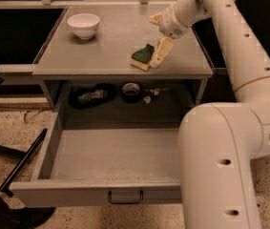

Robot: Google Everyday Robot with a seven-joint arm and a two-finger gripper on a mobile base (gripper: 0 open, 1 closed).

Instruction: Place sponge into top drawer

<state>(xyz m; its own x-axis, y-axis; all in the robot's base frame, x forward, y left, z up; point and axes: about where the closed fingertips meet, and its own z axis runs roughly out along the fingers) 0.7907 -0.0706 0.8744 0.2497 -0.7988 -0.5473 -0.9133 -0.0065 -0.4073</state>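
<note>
— One sponge [142, 56], green side up, sits near the front edge of the tabletop [110, 37], right above the top drawer [118, 156], which is pulled wide open.

— And your claw?

— My gripper [159, 37] hangs at the sponge's right side, one finger [159, 53] hovering over its edge, the other up behind. Spread wide, holding nothing yet.

— How do I see you doing this well?

— I judge I should straddle the sponge, pinch its yellow foam sides squarely, lift clear of the table lip, then lower it into the drawer. The white bowl [83, 25] stands well apart.
</note>
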